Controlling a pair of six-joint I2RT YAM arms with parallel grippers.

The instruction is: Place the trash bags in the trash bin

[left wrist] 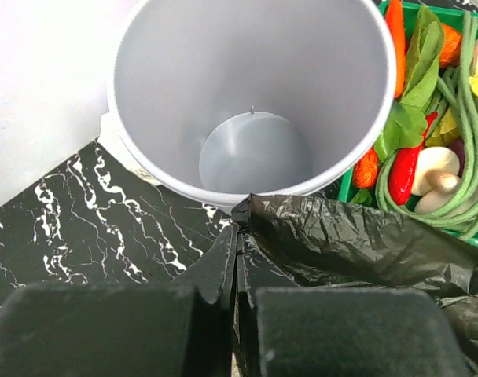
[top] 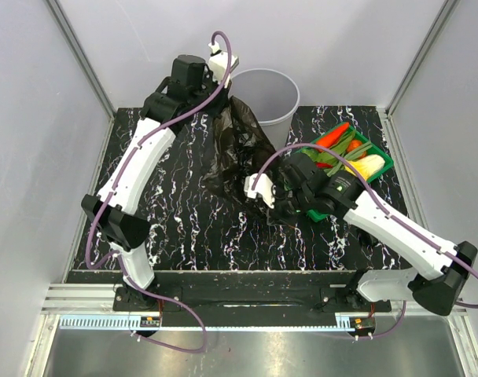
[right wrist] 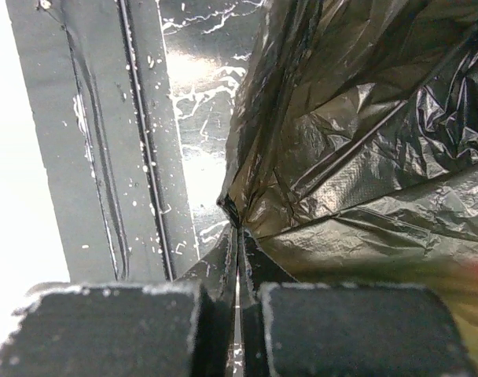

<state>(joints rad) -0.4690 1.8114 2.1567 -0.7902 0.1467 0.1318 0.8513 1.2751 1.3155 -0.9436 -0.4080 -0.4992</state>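
1. At the 12 o'clock edge of the worktop point(top: 192, 228) stands the trash bin point(top: 280, 118), upright, open-mouthed and bare inside as far as the left wrist view shows.
2. The left gripper point(left wrist: 239, 224) is closed tight on a pinch of the trash bag point(top: 239, 149), and that pinch sits just outside the bin's rim, on its 9 o'clock side in the top view.
3. The right gripper point(right wrist: 237, 236) is likewise clamped shut on a fold of the same black film, near the middle of the worktop, with the bag fanning out beyond its tips.
4. The bag is stretched between the two grips, its long axis running from the bin's rim at about 12 o'clock down toward 5 o'clock; it is wholly outside the bin, and I can't tell whether its lower folds touch the worktop.
5. From the left gripper, the bin's mouth lies straight ahead and below, so the left arm is clearly the nearer one (the right holds the trailing end).
6. My judgement: the left-held end has to cross the rim first, and the right arm must then feed its end toward 12 o'clock, keeping clear of the green basket point(top: 383, 163) at the bin's 4 o'clock.
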